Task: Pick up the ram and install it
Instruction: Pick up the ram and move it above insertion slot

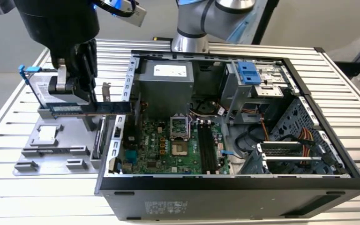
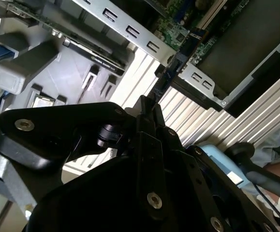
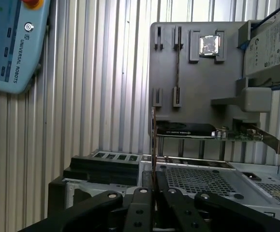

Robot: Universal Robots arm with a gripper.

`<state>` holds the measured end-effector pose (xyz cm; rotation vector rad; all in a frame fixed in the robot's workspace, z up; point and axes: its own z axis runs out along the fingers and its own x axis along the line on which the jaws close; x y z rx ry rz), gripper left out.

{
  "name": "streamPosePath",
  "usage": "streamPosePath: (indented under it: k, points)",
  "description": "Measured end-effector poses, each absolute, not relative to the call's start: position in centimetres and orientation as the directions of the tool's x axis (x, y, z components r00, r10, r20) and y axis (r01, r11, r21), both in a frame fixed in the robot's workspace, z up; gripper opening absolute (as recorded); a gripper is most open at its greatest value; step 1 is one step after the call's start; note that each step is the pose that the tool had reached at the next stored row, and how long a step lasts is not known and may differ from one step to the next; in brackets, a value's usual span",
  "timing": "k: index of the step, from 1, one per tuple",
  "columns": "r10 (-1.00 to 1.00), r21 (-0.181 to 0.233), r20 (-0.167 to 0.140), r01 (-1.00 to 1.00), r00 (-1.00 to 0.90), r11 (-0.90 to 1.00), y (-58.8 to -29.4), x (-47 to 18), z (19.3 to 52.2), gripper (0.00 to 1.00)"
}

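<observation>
In the exterior view the ram (image 1: 108,108), a thin bluish-green stick with dark chips, hangs level between the grey parts holder (image 1: 26,161) and the left wall of the open computer case (image 1: 230,187). My gripper (image 1: 83,104) is shut on it from above, near its middle. In the first wrist view the ram (image 3: 153,145) shows edge-on as a thin line rising from my closed fingertips (image 3: 144,189). In the second wrist view the ram (image 2: 171,72) sticks out past the gripper (image 2: 147,107) toward the case wall. The black motherboard slots (image 1: 206,150) lie inside the case, to the exterior view's right of the ram.
The grey holder carries a silver hard drive in a blue frame (image 1: 37,89), a small square chip (image 1: 47,133) and a graphics card (image 3: 185,129) standing on edge. A teach pendant (image 3: 9,43) lies on the slatted table (image 1: 36,197). The arm's base (image 1: 192,40) stands behind the case.
</observation>
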<state>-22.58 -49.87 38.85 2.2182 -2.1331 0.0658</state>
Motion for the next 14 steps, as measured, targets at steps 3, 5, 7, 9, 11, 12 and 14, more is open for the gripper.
streamPosePath:
  k: [3,5,7,9,11,12,14]
  points:
    - [-0.997,0.017,0.075,-0.999,0.036,-0.035,-49.9,-22.2,38.9,0.00]
    - [-0.997,0.017,0.075,-0.999,0.034,-0.033,-49.9,-21.9,38.9,0.00]
    - [-0.997,0.017,0.075,-0.999,0.033,-0.032,-49.9,-21.6,38.9,0.00]
    - [-0.997,0.017,0.075,-0.999,0.032,-0.031,-49.9,-21.3,38.9,0.00]
    - [-0.997,0.017,0.075,-0.999,0.032,-0.031,-49.9,-21.0,38.9,0.00]
    - [-0.997,0.017,0.075,-0.999,0.032,-0.031,-49.9,-20.9,38.9,0.00]
    - [-0.997,0.018,0.075,-0.999,0.032,-0.031,-49.9,-20.6,38.9,0.00]
